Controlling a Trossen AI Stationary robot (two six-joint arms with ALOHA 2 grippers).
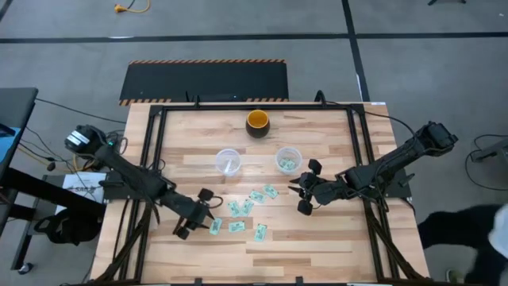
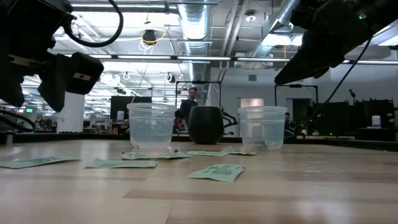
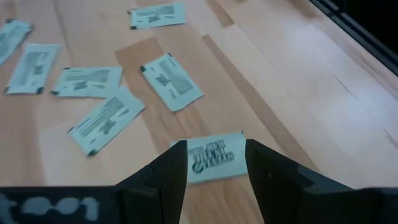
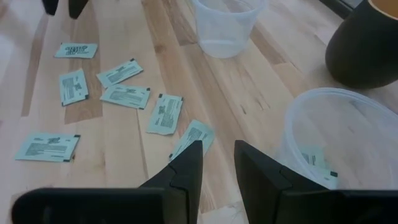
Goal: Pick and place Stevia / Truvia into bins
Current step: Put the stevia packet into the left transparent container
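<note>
Nearest to me, between the dark fingers of my left gripper [image 3: 216,180], lies one small flat light green and white paper sachet [image 3: 216,157] on the pale wooden counter [image 3: 298,99]. My fingers stand a little apart, one on each side of the sachet, and hold nothing yet. Its long axis runs across the gap from finger to finger, so I judge that closing would press on its short ends; turning the wrist might give a better bite. My fingertips are still above the counter.

Just beyond it, toward the counter's middle, the other green sachets [image 1: 252,202] lie scattered flat, printed side up, mostly separate from one another. My right gripper [image 1: 302,198] hovers at the right edge of that scatter, fingers narrowly parted and empty, with one sachet [image 4: 194,137] lying just ahead of it.

Farther back stand the two round clear plastic cups: the left cup [image 1: 228,162] looks empty, while the right cup [image 1: 287,160] already holds at least one sachet. Farthest is a dark cup with an orange-coloured inside [image 1: 258,121].
</note>
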